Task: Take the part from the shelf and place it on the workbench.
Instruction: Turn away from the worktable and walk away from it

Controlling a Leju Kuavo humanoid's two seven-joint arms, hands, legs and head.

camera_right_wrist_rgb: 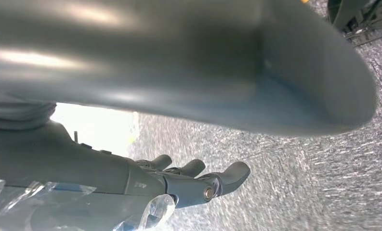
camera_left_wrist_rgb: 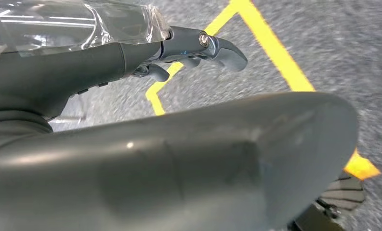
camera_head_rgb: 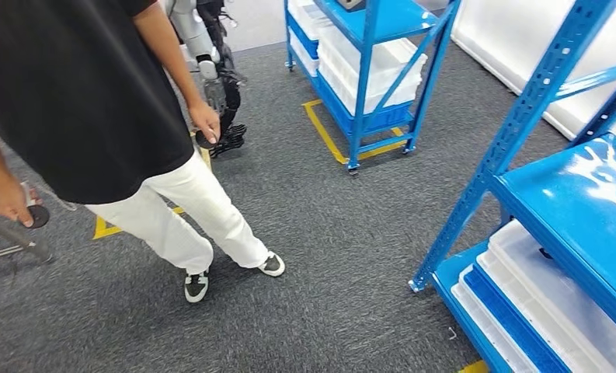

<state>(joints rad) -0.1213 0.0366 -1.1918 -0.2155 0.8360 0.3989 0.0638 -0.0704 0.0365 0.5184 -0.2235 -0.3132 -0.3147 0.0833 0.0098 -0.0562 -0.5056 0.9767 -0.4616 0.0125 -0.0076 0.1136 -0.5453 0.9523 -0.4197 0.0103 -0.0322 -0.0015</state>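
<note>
Carpet [camera_head_rgb: 328, 233], grey with yellow tape lines [camera_head_rgb: 325, 134], covers the floor. At the left a person [camera_head_rgb: 79, 93] in a black shirt and white trousers stands with one foot forward, each of their hands on a small dark round thing. Behind the person, at the far left, stands another robot [camera_head_rgb: 211, 70], silver and black. Farther right, at the far side, is a blue shelf [camera_head_rgb: 367, 62] loaded with white trays [camera_head_rgb: 370, 66]. At the near right is a second blue shelf [camera_head_rgb: 576, 194] with a glossy blue deck and white trays [camera_head_rgb: 537, 303] beneath it. The left hand [camera_left_wrist_rgb: 189, 53] hangs over the carpet by a yellow tape corner, fingers slightly curled and apart, holding nothing. The right hand [camera_right_wrist_rgb: 193, 180] hangs likewise, fingers loosely apart and empty. Which thing on the shelves is the part I cannot tell.
</note>
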